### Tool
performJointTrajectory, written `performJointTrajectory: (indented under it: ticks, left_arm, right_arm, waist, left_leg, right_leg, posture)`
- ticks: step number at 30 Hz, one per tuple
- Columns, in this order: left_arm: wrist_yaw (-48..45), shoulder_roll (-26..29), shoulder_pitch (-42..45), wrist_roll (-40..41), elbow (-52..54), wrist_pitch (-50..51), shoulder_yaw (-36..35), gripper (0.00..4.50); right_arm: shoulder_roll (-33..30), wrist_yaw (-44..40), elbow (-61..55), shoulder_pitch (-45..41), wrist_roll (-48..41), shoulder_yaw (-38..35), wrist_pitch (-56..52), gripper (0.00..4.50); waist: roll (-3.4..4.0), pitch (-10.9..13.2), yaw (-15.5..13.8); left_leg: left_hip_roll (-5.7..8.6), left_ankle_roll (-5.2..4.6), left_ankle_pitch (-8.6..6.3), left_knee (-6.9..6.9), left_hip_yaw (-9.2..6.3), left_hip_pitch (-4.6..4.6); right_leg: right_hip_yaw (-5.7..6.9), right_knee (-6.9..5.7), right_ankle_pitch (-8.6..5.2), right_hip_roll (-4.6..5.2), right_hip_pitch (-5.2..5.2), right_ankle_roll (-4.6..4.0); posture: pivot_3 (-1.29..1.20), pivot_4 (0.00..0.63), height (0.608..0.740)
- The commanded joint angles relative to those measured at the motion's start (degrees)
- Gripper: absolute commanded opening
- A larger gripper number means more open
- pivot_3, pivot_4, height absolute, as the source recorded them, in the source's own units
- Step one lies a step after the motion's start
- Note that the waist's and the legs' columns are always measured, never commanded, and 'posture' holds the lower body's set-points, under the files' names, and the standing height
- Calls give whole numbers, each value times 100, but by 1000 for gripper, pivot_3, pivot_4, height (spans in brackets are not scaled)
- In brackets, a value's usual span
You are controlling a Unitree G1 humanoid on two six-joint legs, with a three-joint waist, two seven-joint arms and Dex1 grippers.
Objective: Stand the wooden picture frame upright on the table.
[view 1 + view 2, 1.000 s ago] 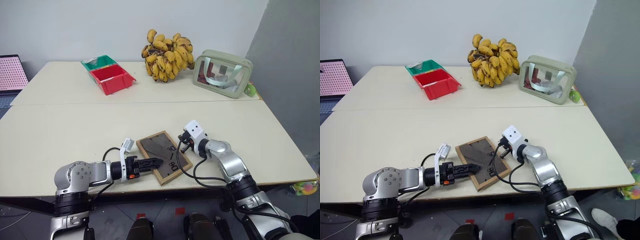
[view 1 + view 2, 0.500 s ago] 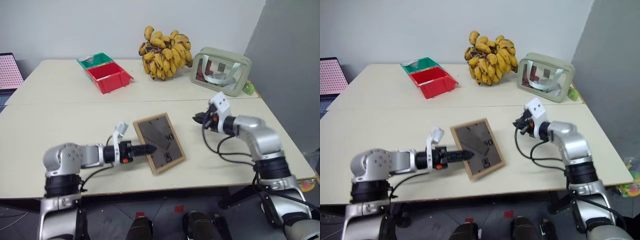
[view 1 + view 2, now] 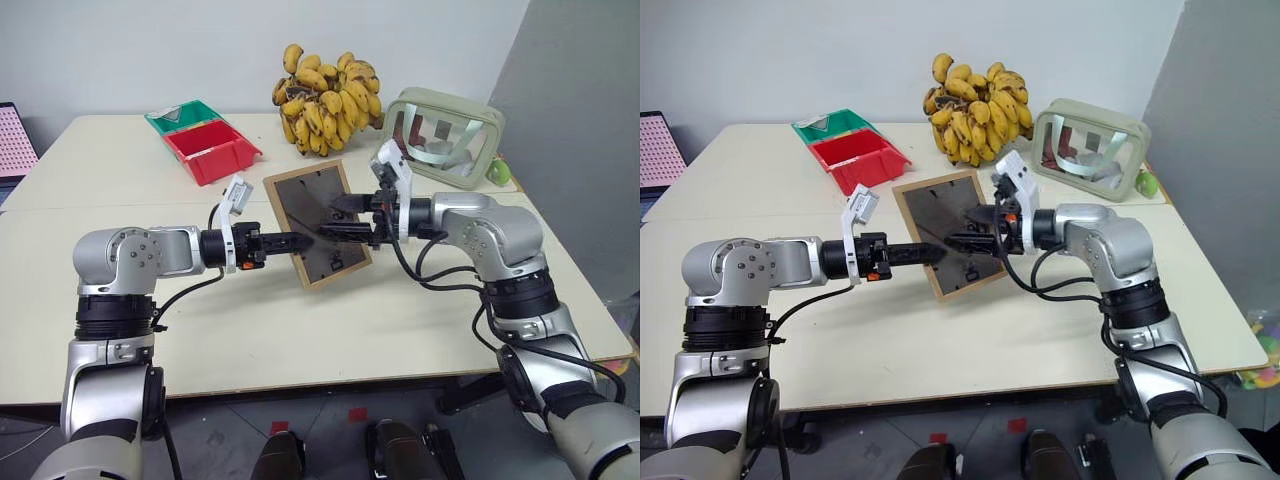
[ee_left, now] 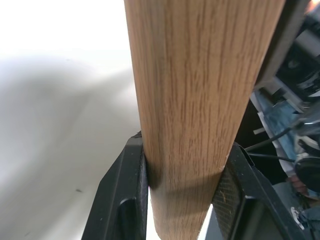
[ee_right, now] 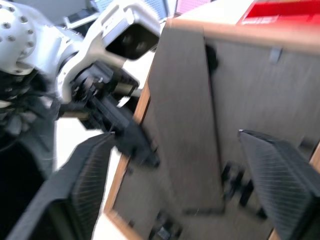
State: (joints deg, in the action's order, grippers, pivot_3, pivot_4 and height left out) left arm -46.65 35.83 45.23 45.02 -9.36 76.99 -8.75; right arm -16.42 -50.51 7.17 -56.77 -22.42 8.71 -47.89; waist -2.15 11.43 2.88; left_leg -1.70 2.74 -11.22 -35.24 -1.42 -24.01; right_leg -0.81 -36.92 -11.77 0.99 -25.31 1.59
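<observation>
Lifted off the table (image 3: 120, 300) since a second ago: frame (image 3: 316, 225), now held in the air, back toward the camera. Left gripper (image 3: 300, 240) clamped on its 9 o'clock edge to steady it; right gripper (image 3: 335, 216), spread wide, reaching from 3 o'clock toward the stand flap, gripping nothing.

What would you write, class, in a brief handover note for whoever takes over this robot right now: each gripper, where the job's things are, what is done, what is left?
Left gripper: shut on the wooden picture frame's edge, holding it in the air above the table.
Right gripper: open, fingers at the frame's dark back, not gripping.
Done: frame lifted off the table, back side facing the head camera.
Left: probably open the stand flap with the right gripper, then set the frame down upright and let go.
</observation>
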Motion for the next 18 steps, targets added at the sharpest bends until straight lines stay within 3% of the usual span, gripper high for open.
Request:
performJointTrajectory:
  ticks: [1, 6, 10, 15, 16, 18]
  left_arm:
    - [-183, -86, 101, 121, 333, -228, 65, 1293]
    - [-162, -122, 32, 174, 319, -100, -33, 1293]
    - [-51, -197, -95, 299, 157, 129, -267, 1293]
    - [38, -204, -431, 352, 372, 329, -191, 1293]
    - [110, -256, -490, 428, 364, 515, -263, 1293]
    - [275, -467, -439, 673, 189, 1118, -650, 1293]
  right_arm:
    - [246, 171, -417, 19, 0, 202, 47, 4464]
    - [-50, -479, -1063, 410, -501, 125, -105, 4464]
    - [-1088, -1539, -1358, 822, -808, 84, -46, 4464]
    - [-1856, -1840, -1291, 1091, -902, -213, 61, 4464]
    - [-2012, -1714, -1222, 1244, -652, -321, 487, 4464]
    - [-2202, -1337, -931, 1612, 249, -437, 2340, 4464]
  waist:
    - [0, 0, -3]
    - [0, 0, -77]
    - [-2, 0, -128]
    - [-4, 1, -84]
    - [-4, 1, -77]
    - [-4, 1, -82]
  left_leg:
    - [0, 0, 0, 1, 0, -1]
    - [3, 0, 0, 1, -2, -3]
    - [4, 0, 0, -3, -3, -3]
    - [2, 0, 0, -5, -2, 2]
    - [1, 0, 1, -5, 0, 7]
    - [0, 0, 0, -4, -1, 7]
  right_leg:
    - [0, 0, 0, 0, 0, 0]
    - [2, 1, 0, 4, 1, 0]
    - [6, 2, 1, 5, 4, 1]
    - [4, 0, 0, 3, 6, 1]
    - [1, -2, 0, 1, 7, 1]
    - [2, -4, 0, 0, 6, 0]
  posture:
    - [0, 150, 740]
    - [0, 150, 740]
    - [0, 150, 740]
    - [0, 150, 740]
    - [0, 150, 740]
    - [0, 150, 740]
